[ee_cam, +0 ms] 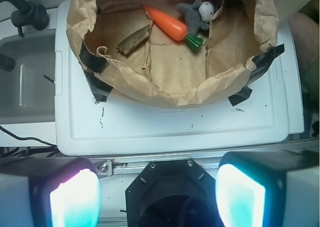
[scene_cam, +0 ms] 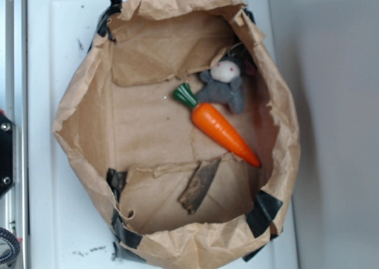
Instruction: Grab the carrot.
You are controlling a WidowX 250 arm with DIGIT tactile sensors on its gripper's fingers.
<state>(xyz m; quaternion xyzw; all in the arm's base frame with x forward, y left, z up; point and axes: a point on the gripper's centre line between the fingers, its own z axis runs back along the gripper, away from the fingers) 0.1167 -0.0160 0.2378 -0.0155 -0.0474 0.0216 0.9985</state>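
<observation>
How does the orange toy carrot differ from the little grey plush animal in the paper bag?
The glossy orange toy carrot is smooth, hard-looking and tapered to a point; the small grey plush animal is fuzzy, rounded and white-faced. The carrot is longer than the plush. Both lie inside the brown paper bag, the carrot's green top right beside the plush.

The paper bag (scene_cam: 83,115) is plain tan-brown, creased, with black tape strips (scene_cam: 263,213) at its corners. It sits on a white plastic lid (ee_cam: 175,127) flecked with small dark marks. Inside, toward the bag's far edge, the carrot (scene_cam: 224,133) is glossy bright orange with a green ridged top. Touching that top, the plush toy (scene_cam: 226,85) is grey with a white face. Near the bag's front edge, the flat shard (scene_cam: 200,185) is streaky dark brown. In the wrist view, the gripper (ee_cam: 157,197) has black housing, and its fingertips (ee_cam: 75,197) glow turquoise fading to pink.
</observation>
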